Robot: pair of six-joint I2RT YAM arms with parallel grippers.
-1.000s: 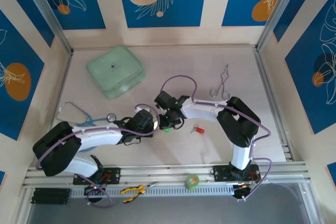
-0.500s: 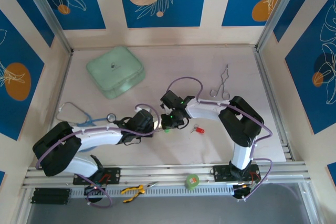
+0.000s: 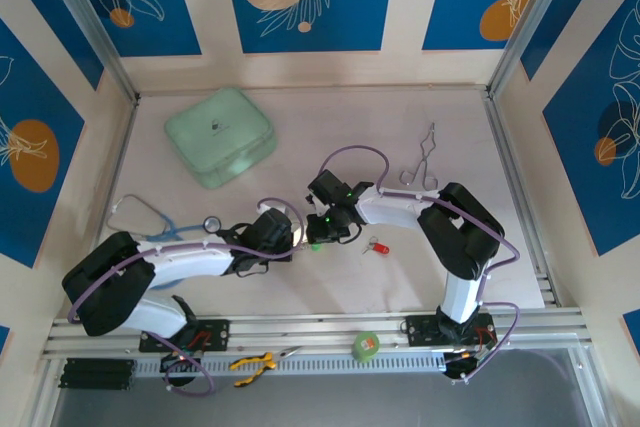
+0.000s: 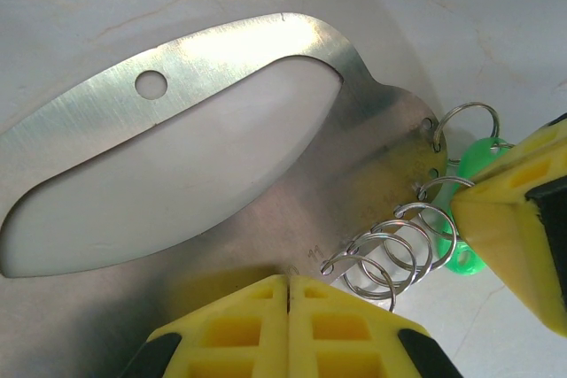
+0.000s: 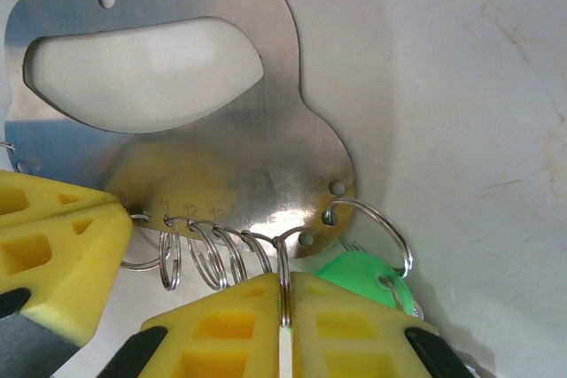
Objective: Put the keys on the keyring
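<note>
The keyring (image 4: 292, 192) is a silvery metal plate with an oblong cut-out and several wire rings (image 4: 399, 250) along one edge. My left gripper (image 4: 288, 294) is shut on the plate's edge beside the rings. In the right wrist view the plate (image 5: 204, 165) stands above my right gripper (image 5: 283, 307), which is shut on one wire ring (image 5: 283, 258). The green-headed key (image 5: 363, 276) hangs from a larger ring at the plate's end, its blade hidden. The red-headed key (image 3: 376, 245) lies on the table just right of both grippers. From above, my left gripper (image 3: 290, 237) and right gripper (image 3: 322, 232) meet mid-table.
A mint-green case (image 3: 220, 135) sits at the back left and a stethoscope (image 3: 150, 219) lies behind my left arm. Metal forceps (image 3: 422, 162) lie at the back right. A green tape roll (image 3: 366, 346) and yellow pliers (image 3: 255, 360) rest on the near rail.
My right wrist has shifted a little right and toward the back, staying at the keyring. The left arm and the red key have not moved.
</note>
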